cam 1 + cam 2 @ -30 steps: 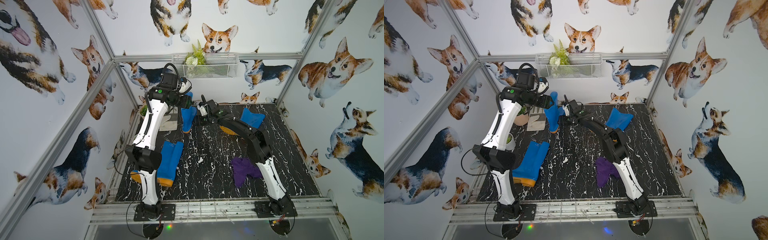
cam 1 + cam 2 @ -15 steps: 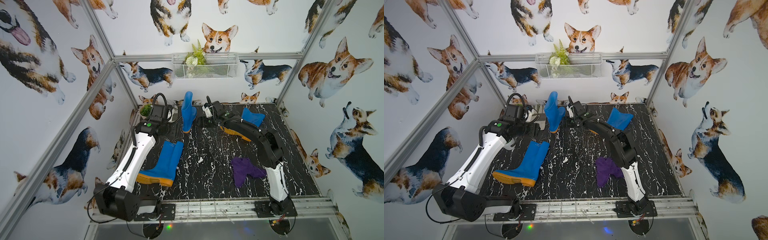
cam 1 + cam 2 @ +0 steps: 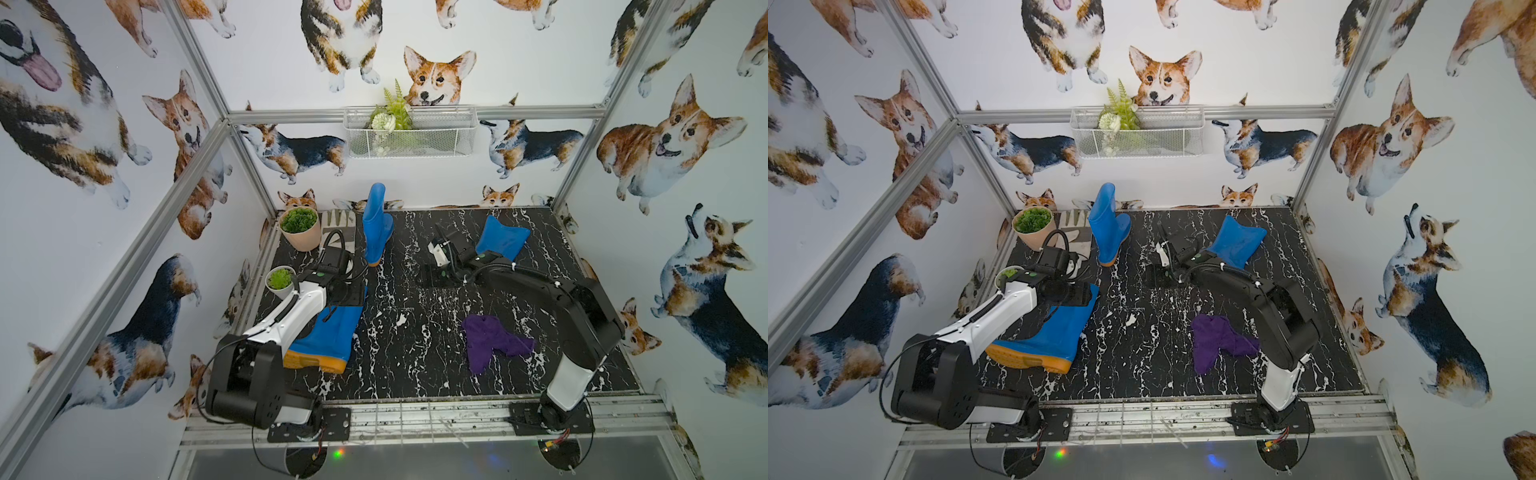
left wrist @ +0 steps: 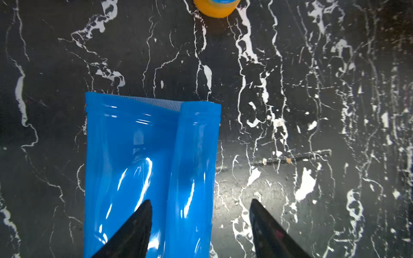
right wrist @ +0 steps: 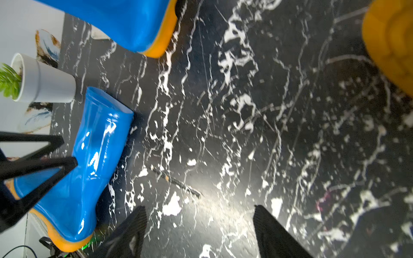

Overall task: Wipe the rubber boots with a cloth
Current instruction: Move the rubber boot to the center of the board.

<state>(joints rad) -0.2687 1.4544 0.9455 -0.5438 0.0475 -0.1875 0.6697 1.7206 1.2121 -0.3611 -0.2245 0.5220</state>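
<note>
The black marbled worktop carries all three boots. A flat boot lies on its side by the left arm, its shaft exposed for wiping. An upright boot stands at the back, and a third boot lies far right. The cloth sits crumpled near the right arm, untouched, so wiping looks unstarted. The left pincer hangs released over the flat boot's shaft, and the right pincer is spread above bare worktop.

Glossy blue: upright boot rear; left boot lying; right boot lying; purple cloth crumpled.
</note>
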